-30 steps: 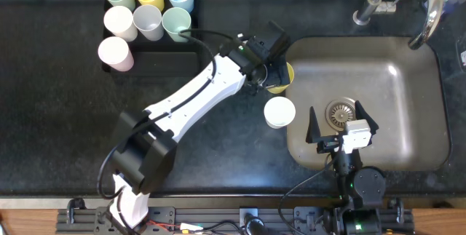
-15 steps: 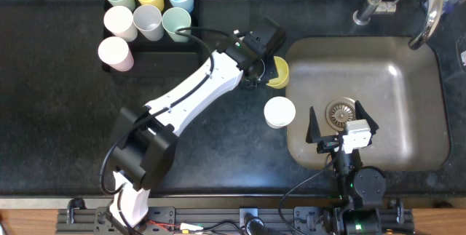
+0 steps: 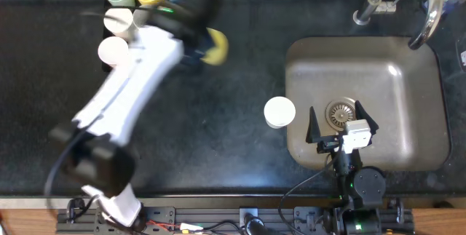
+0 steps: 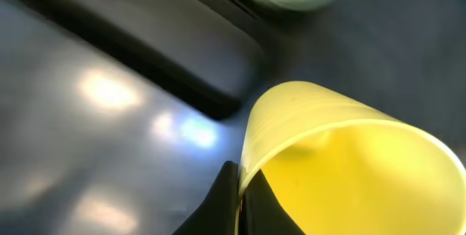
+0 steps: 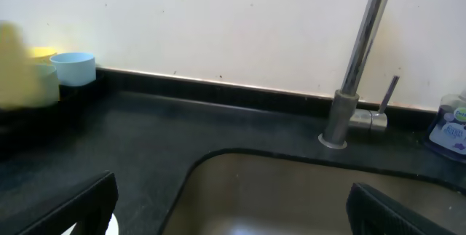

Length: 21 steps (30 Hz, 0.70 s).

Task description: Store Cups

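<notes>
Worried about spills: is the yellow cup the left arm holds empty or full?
Looks empty: the left wrist view sees into the yellow cup, with only bare yellow wall inside.

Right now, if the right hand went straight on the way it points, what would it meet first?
Probably the sink's far rim, beside the faucet, then the wall. Nothing nearer blocks the right hand, though depth is unclear.

The left claw (image 4: 239, 188) has swung from the left rim of the steel sink (image 3: 378, 68) across the dark surface (image 3: 218, 140) to the far left, carrying the yellow plastic cup (image 3: 215, 46) pinched by its wall. The cup, tipped on its side, is now just beside the black cup tray (image 4: 186, 57)
</notes>
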Available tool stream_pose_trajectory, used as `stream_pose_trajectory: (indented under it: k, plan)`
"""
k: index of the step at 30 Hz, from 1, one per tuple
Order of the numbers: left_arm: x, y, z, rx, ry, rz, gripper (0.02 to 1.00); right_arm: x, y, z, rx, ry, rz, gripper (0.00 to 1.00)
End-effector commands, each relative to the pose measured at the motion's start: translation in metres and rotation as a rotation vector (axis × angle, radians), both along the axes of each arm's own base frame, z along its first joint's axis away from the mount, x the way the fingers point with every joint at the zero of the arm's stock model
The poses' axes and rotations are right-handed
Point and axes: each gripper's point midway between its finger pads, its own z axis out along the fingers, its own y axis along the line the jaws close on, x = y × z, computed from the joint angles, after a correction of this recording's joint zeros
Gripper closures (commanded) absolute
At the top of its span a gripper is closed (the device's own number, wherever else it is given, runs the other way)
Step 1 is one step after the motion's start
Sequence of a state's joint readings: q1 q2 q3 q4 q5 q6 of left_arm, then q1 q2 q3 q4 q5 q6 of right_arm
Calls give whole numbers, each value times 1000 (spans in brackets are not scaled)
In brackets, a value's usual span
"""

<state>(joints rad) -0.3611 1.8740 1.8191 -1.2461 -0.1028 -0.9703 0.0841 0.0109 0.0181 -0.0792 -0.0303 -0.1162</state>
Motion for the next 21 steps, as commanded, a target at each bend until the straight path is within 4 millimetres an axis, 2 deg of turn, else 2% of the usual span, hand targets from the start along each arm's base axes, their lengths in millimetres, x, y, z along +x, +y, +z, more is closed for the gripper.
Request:
stream_pose_trajectory:
  k: [1,5,8,9,13,21]
  plan:
    - [-6,92,19,38,28,220,982,0,2,-4,0,1,10,5]
    - [-5,120,12,-4,49,303,982,0,2,-4,0,1,10,5]
    - [1,127,6,-49,37,328,982,0,2,-4,0,1,10,3]
    - [9,129,1,-57,22,333,982,0,2,-4,0,1,10,5]
    - [17,129,-8,-57,24,334,982,0,2,-4,0,1,10,3]
    - [17,129,-34,-44,98,337,982,0,2,-4,0,1,10,3]
